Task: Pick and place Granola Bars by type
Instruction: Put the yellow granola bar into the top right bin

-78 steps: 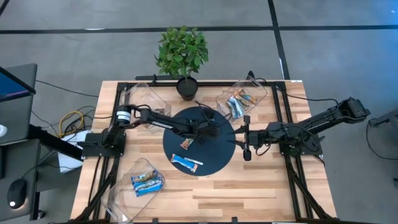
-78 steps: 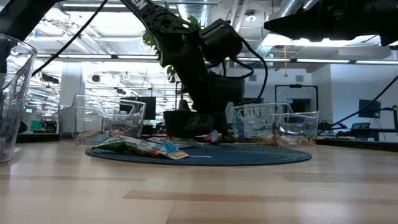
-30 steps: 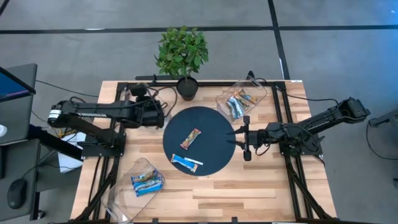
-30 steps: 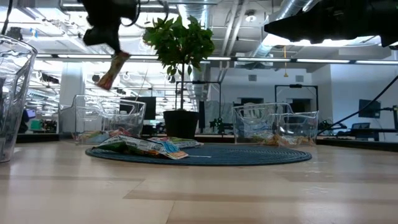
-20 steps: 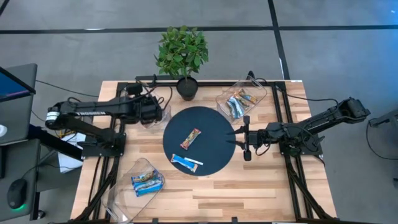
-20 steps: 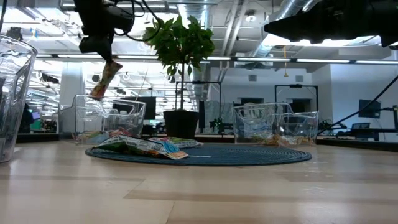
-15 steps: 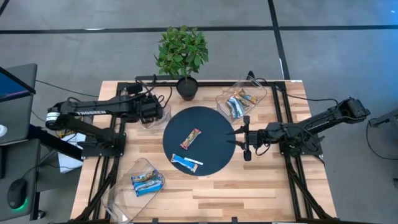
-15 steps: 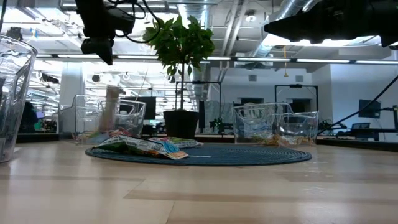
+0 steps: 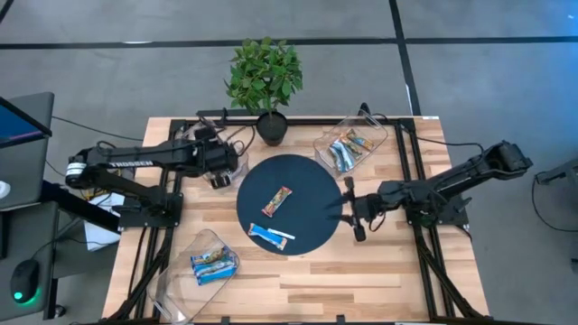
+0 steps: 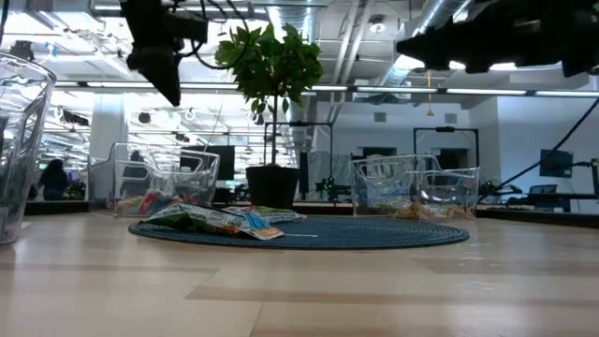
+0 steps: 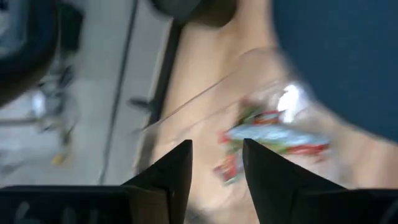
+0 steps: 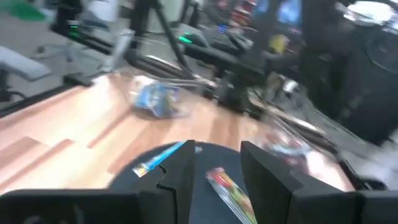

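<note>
My left gripper (image 9: 219, 173) (image 11: 217, 168) hangs open and empty above the clear far-left bin (image 9: 237, 159), where red-and-green Granola Bars (image 11: 261, 134) lie on the bin's floor. On the round dark blue mat (image 9: 312, 185) lie a brown-red bar (image 9: 277, 200) and a blue-and-white bar (image 9: 271, 236). My right gripper (image 9: 353, 213) (image 12: 217, 171) stands open at the mat's right edge and touches nothing. Its wrist view shows the brown-red bar (image 12: 229, 186) and the blue-and-white bar (image 12: 163, 158) on the mat ahead.
A clear bin (image 9: 350, 144) with mixed bars stands at the far right, another (image 9: 209, 262) with blue bars at the near left. A potted plant (image 9: 265, 77) stands at the far edge. Bare wood lies along the near right of the table.
My left gripper has opened above the far-left bin and let go of a red-and-green bar. The bar hung below the fingers, then fell into the bin. My right arm has shifted slightly at the mat's right edge.
</note>
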Available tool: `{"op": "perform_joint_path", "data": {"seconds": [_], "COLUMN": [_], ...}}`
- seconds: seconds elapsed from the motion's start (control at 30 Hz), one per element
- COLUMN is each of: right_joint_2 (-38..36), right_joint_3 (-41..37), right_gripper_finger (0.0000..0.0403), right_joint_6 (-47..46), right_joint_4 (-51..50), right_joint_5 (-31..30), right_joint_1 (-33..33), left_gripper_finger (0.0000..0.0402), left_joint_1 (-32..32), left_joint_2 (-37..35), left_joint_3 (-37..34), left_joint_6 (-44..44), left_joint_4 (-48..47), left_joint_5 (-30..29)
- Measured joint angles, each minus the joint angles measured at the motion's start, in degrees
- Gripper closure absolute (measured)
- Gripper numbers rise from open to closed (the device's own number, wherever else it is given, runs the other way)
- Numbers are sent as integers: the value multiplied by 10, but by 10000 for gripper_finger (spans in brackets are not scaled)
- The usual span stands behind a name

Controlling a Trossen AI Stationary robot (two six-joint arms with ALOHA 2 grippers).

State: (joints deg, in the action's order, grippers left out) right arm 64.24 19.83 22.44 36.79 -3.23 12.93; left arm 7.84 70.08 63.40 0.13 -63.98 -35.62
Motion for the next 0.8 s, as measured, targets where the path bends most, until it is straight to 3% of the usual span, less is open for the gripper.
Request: {"op": "perform_joint_path", "data": {"seconds": [0.17, 0.4, 0.53, 0.8], "right_joint_2": [60, 152, 208, 339], "right_joint_3": [50, 122, 179, 327], "right_gripper_finger": [281, 281, 281, 281], "right_joint_6": [16, 30, 39, 45], "right_joint_4": [2, -14, -38, -145], "right_joint_5": [19, 18, 18, 23], "right_joint_1": [0, 0, -3, -44], "left_gripper_finger": [264, 264, 264, 264], "left_joint_1": [-56, -165, -241, -361], "left_joint_2": [-13, -34, -56, -140], "left_joint_3": [0, 0, -9, -114], "left_joint_6": [4, -41, -77, -138], "left_joint_4": [35, 40, 45, 110], "left_joint_5": [46, 50, 5, -83]}}
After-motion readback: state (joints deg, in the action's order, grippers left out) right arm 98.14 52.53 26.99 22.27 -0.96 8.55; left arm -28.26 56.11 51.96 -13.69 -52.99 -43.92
